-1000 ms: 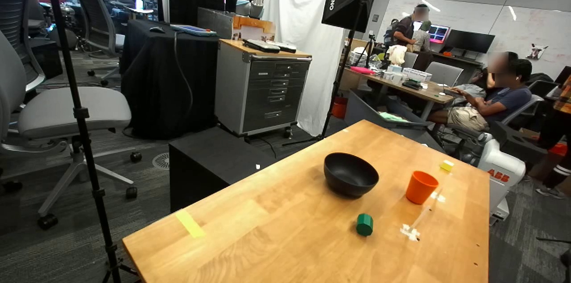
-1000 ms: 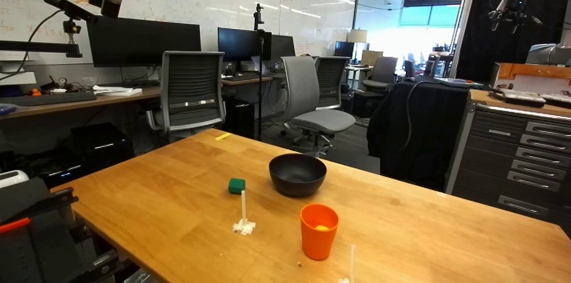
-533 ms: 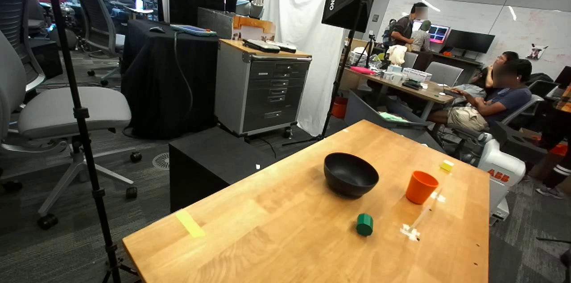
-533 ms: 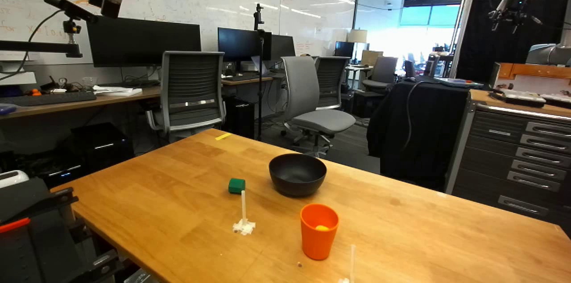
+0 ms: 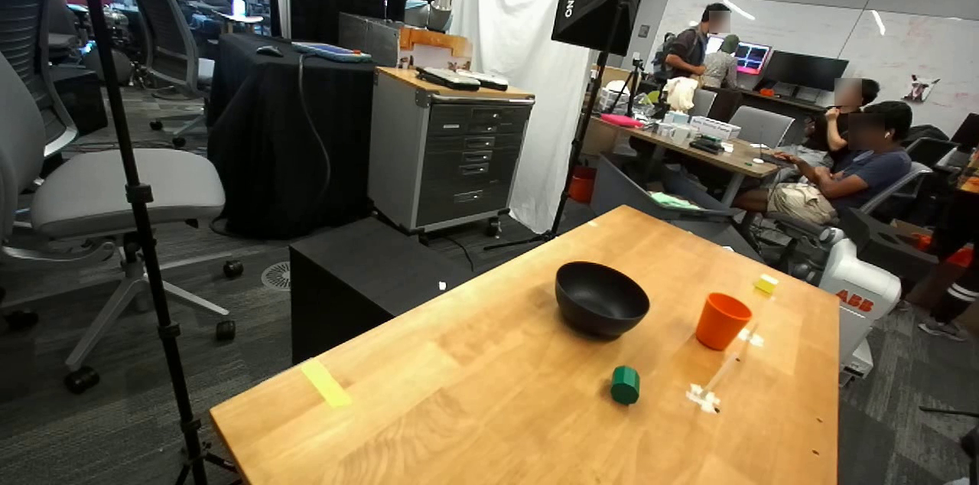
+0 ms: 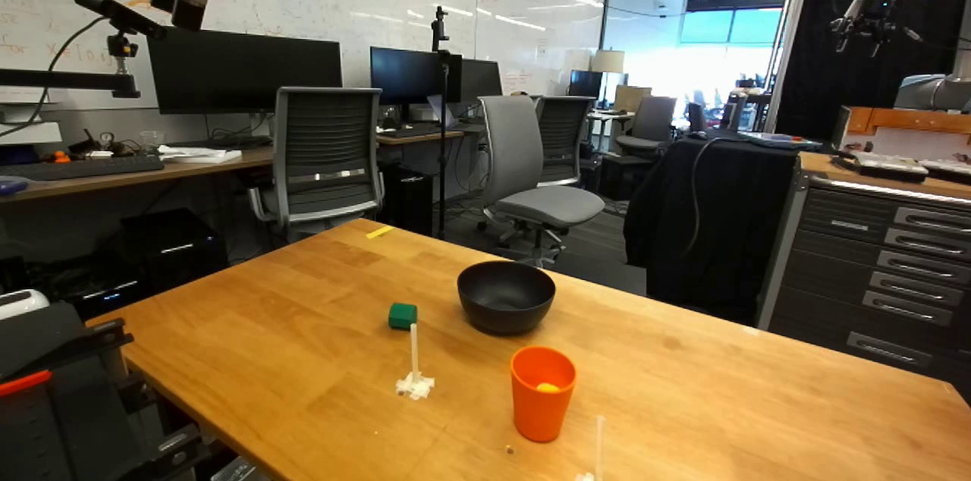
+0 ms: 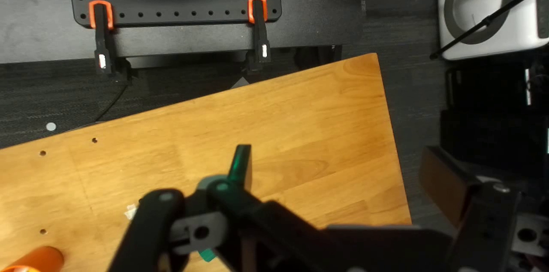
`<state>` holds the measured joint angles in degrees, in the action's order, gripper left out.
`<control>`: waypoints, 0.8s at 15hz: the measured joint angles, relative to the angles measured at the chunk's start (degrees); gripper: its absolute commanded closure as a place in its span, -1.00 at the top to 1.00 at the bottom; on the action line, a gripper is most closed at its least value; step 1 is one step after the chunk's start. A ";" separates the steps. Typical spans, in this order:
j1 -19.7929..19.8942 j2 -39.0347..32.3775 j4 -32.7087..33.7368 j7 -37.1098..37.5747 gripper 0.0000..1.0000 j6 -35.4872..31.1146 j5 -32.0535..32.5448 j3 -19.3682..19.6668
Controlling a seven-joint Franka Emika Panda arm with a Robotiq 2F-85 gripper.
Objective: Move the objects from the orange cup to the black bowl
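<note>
An upright, tapered orange plastic cup (image 7: pixel 45 258) is seen below and well apart from the empty, wide-spread black end effector (image 7: pixel 342 170), toward the wrist view's lower-left corner.

Got a cup (image 6: pixel 540 414) with an object (image 6: pixel 547 388) inside, standing on the bench (image 6: pixel 758 390). In an exterior view, spotting a bowl (image 6: pixel 506 303) behind the cup and a bit left, plus a block (image 6: pixel 403 316) left of the bowl, near but apart. Also got a stick (image 6: pixel 415 353) before the block, another stick (image 6: pixel 599 444) front-right of the cup, and a tape strip (image 6: pixel 380 231) back by the bench's far corner.
</note>
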<state>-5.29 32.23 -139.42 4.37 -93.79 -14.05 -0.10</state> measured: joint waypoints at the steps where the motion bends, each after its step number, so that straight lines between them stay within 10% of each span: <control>1: 0.08 -0.02 -0.06 0.00 1.00 0.00 0.00 -0.04; 12: 11.30 0.12 -0.98 1.45 1.00 -11.17 1.53 4.70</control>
<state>6.02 32.35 -140.41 5.81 -104.97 -12.52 4.60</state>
